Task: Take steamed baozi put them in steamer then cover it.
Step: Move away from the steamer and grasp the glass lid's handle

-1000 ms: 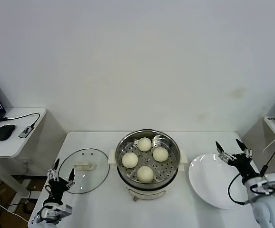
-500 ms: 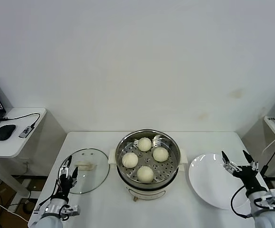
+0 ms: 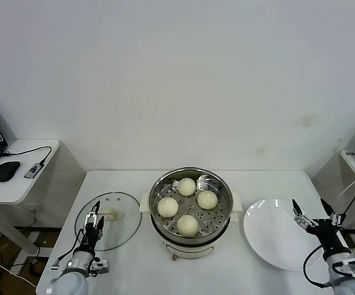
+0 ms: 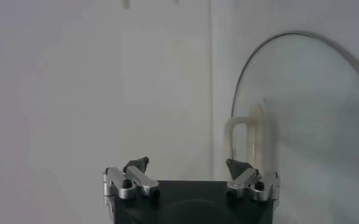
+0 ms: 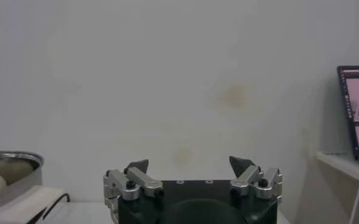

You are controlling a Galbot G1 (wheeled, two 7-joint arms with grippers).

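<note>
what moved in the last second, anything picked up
Left hand moved in over the cover, open, beside its handle; nothing gripped. Right hand drew back toward the robot past the plate, open. Four baozi, steamer and cover stayed put.

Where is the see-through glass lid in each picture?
Head view: the round clear glass lid lies flat on the table, to the left of the shiny steel steamer pot.
Left wrist view: fills the right side.
Right wrist view: not in it.
Shared landmark: lid's cream bar handle.

head overhead; wrists low, forward.
</note>
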